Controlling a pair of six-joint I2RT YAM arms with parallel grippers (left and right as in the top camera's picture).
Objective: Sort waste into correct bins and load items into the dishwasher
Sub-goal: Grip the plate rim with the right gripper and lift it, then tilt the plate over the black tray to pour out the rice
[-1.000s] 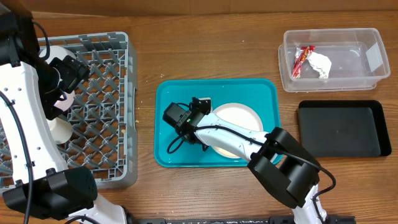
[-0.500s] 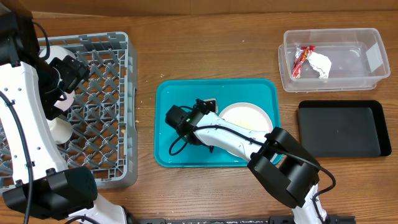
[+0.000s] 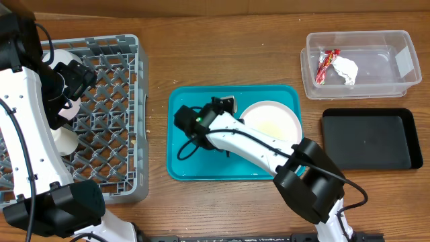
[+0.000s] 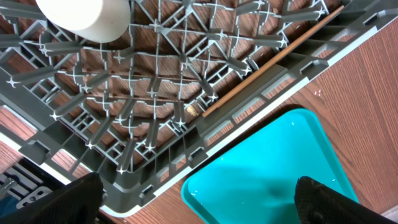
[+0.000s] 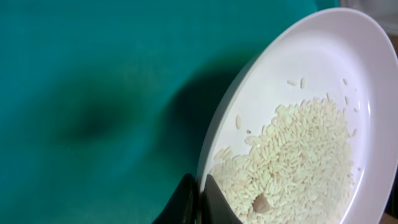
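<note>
Overhead: right gripper (image 3: pixel 230 107) on left rim of plate (image 3: pixel 272 124)

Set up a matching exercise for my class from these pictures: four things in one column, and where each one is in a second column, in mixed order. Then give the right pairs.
Things
1. red-and-silver wrapper
2. large white plate
3. white cup
4. rice grains

Places
A. in the grey dish rack
B. on the large white plate
C. in the clear tub
D. over the teal tray, rim held in the right pincer

Pairs: 1-C, 2-D, 3-A, 4-B
</note>
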